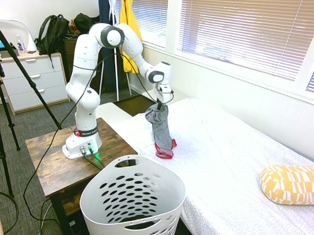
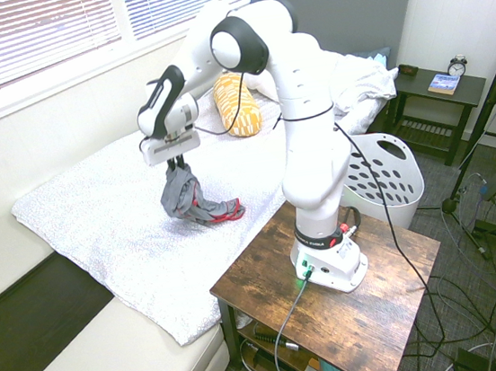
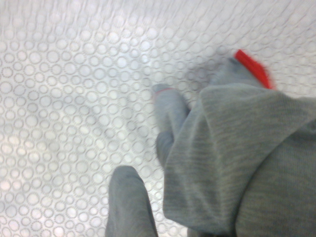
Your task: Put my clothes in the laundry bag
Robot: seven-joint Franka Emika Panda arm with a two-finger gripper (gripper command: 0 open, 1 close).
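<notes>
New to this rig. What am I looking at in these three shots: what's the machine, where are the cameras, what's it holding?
It is one white robot arm bolted to a small wooden table beside a bed. Two pictures come from room cameras on opposite sides of the arm; the third comes from a camera on its wrist, looking straight down at the patterned bedspread. The gripper has its jaws shut on a grey garment with red trim, which hangs from it with the lower end touching the bed. The wrist view shows the same cloth close up. A white laundry basket with oval holes stands on the floor by the table, where the clothes should go. A yellow patterned pillow lies further along the bed.
</notes>
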